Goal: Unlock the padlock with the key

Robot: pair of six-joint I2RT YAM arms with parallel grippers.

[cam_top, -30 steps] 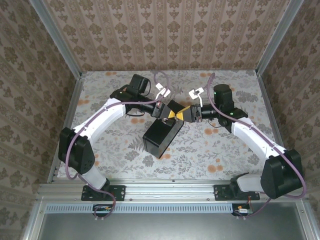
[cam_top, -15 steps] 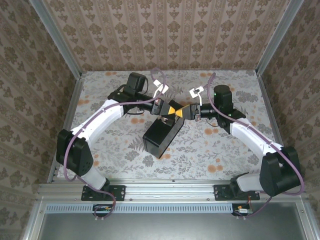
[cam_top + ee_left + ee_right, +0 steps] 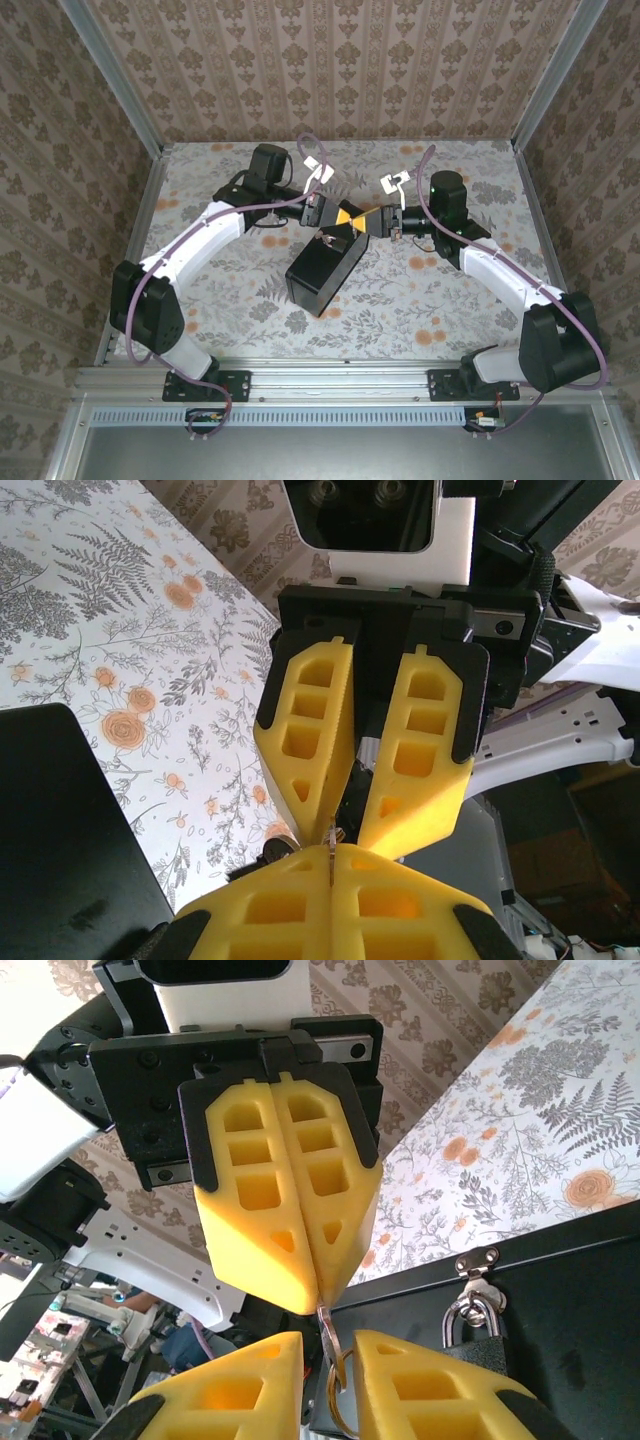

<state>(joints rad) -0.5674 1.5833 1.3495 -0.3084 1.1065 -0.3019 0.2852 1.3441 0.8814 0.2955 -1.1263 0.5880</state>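
My left gripper (image 3: 351,218) is shut on the flat metal key (image 3: 323,1322), which sticks out of its yellow fingertips (image 3: 300,865) above the black box (image 3: 322,272). My right gripper (image 3: 363,221) meets it tip to tip. Its jaws stand a little apart around the key's head and the key ring (image 3: 341,1400), with a gap still showing on one side. The padlock (image 3: 482,1322), which looks dark-bodied with a silver shackle, hangs from the box's hasp (image 3: 476,1262) just left of my right gripper (image 3: 330,1365). In the left wrist view the key (image 3: 330,840) shows edge-on.
The box lies tilted on the floral tablecloth (image 3: 430,300) in mid-table, directly under the two grippers. Papered walls (image 3: 330,70) close in the back and both sides. A metal rail (image 3: 330,375) runs along the near edge by the arm bases.
My right gripper's jaws have narrowed around the key. Both grippers have shifted slightly toward the far side, still tip to tip. The left keeps its hold.
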